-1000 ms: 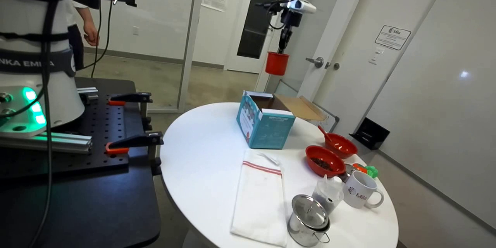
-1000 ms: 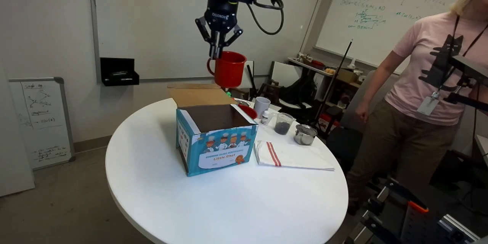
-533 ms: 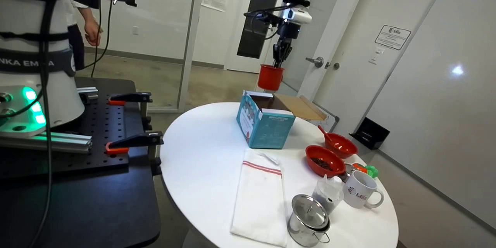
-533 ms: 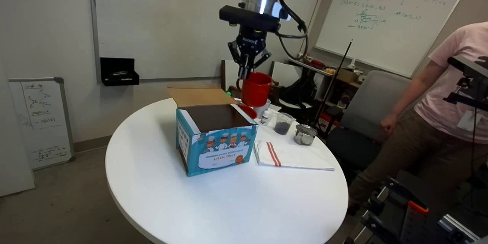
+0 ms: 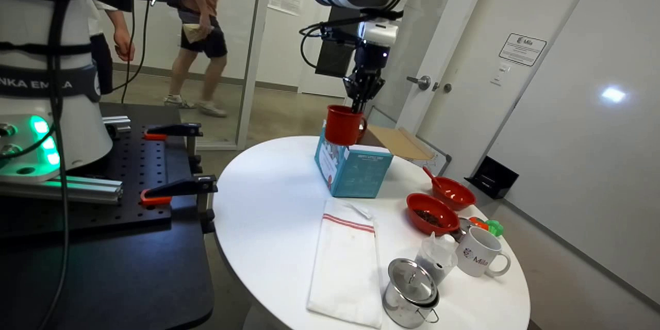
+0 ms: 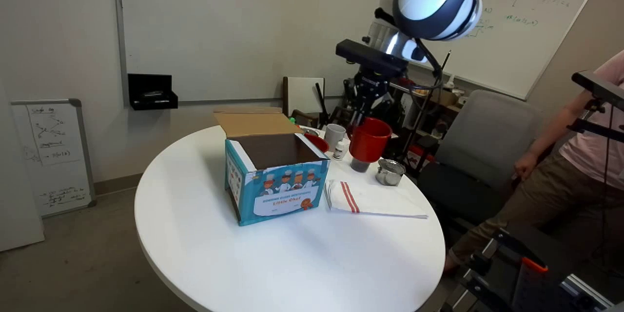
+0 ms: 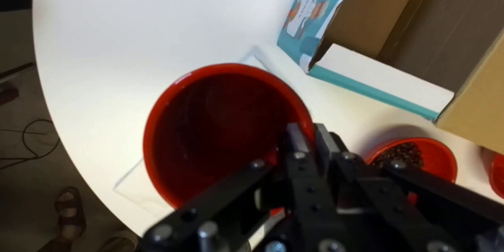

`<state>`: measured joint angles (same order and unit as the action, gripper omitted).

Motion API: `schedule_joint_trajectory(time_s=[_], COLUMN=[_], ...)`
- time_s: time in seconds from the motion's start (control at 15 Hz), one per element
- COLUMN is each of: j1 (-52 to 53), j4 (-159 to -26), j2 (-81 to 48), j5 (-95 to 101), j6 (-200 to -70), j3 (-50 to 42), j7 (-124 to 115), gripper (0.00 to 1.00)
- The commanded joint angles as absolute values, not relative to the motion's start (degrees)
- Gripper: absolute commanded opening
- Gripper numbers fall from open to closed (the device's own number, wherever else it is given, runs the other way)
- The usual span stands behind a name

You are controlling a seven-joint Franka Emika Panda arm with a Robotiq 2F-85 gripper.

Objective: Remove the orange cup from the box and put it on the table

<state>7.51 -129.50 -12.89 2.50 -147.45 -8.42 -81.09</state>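
The orange cup (image 5: 342, 126), a glossy red mug, hangs upright in the air in both exterior views (image 6: 371, 139). My gripper (image 5: 357, 109) is shut on its rim wall. In the wrist view my gripper (image 7: 309, 132) has one finger inside the cup (image 7: 220, 126) and one outside. The handle shows beside the fingers. The teal box (image 5: 362, 172) stands open on the round white table (image 5: 270, 201). The cup is outside the box (image 6: 285, 195), off to its side and above the table (image 6: 312, 263). The box's visible inside (image 7: 441, 27) shows bare cardboard.
A folded white towel (image 5: 344, 263) lies beside the box. Red bowls (image 5: 432, 215), a white mug (image 5: 477, 251), a clear container (image 5: 437, 259) and a metal pot (image 5: 410, 294) stand along one side. The box's cardboard flap (image 6: 258, 123) sticks out. A person (image 6: 541, 170) is near the table.
My gripper has carried the cup lower and sideways, away from above the box, toward the towel side. The cup's handle has turned into sight. A passer-by has appeared behind the glass.
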Motion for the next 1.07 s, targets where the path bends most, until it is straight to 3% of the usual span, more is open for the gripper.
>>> schedule_joint_trajectory(time_s=[0.0,0.07,0.13,0.33,0.4,1.0], j1=[5.2,5.0,4.9,5.0,5.0,4.6], j4=[-136.6,-135.4,-134.5,-135.0,-135.0,-123.6], j2=[-8.9,-10.6,-10.5,-10.8,-10.8,-23.5], j5=[3.3,2.1,2.7,2.6,2.6,4.2], j6=[-153.9,-154.4,-151.8,-152.8,-152.8,-152.6], j3=[-7.5,-6.2,-7.1,-6.2,-6.1,-10.9], j7=[-79.7,-77.4,-79.7,-78.7,-78.7,-80.6], gripper=[0.02,0.02,0.09,0.09,0.02,0.02])
